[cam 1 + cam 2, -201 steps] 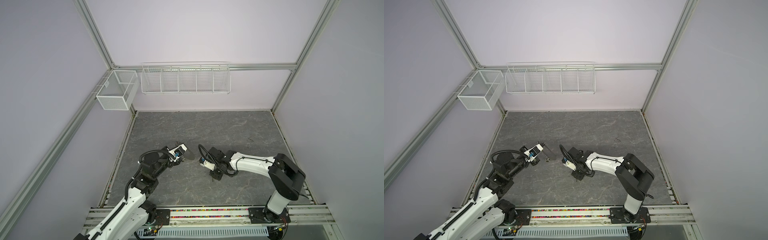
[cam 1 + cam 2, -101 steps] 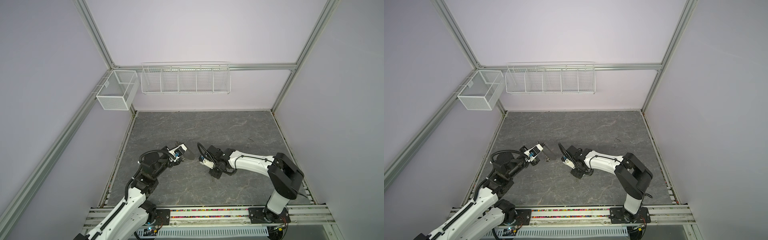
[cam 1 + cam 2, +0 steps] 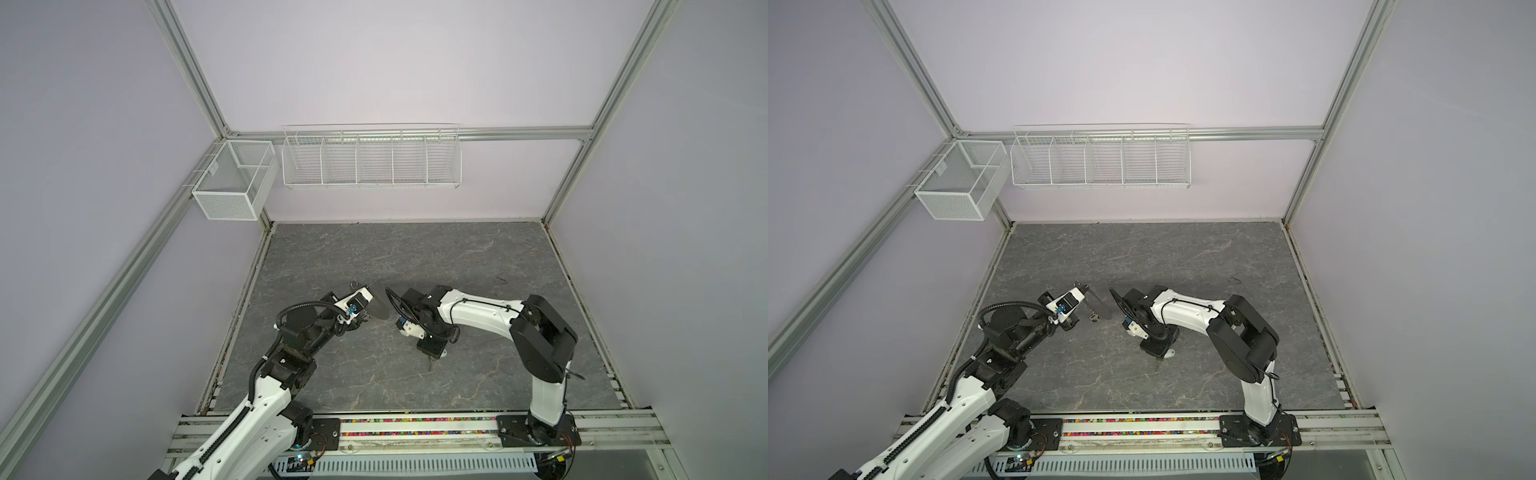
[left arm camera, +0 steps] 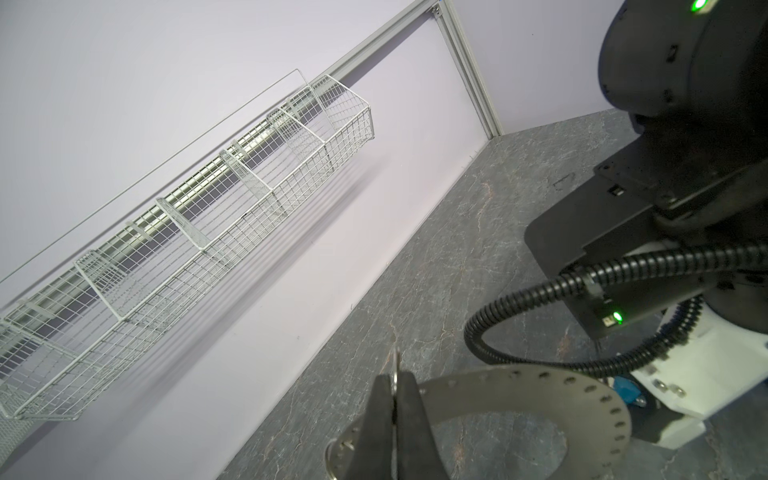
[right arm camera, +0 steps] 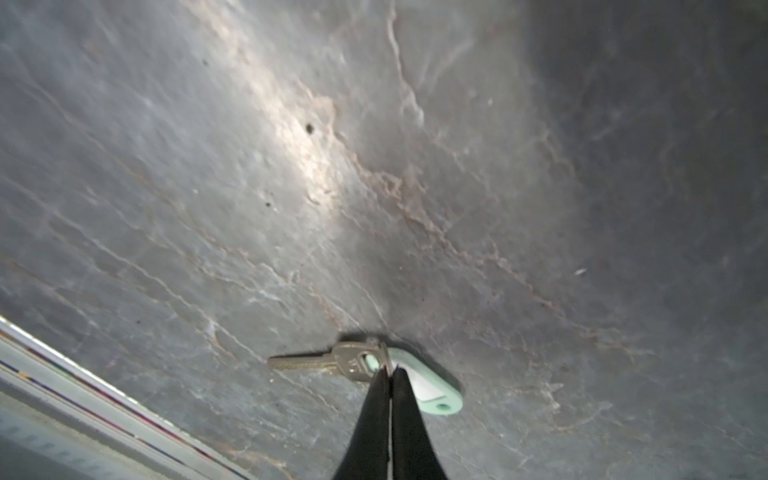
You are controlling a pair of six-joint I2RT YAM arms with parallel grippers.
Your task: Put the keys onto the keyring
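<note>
**Pinching the white-tagged key by its wire loop**

The right fingers are pressing shut on the small wire loop that joins the white-tagged key to its tag. Key and tag are lying flat on the bench. The left fingers are clamping shut at the rim of the keyring. In both top views they are holding it clear of the bench, near the right arm's wrist.

The key is probably light, stiff and slick. Lying flat, it is offering almost no edge to grip, so the raised loop looks like the sensible hold. On so thin a wire it is likely to swing and twist when lifted, with the tag dangling below. The keyring looks like a rigid thin plate. A rim grip is leaving its small holes free, though those are giving little margin for threading.
</note>
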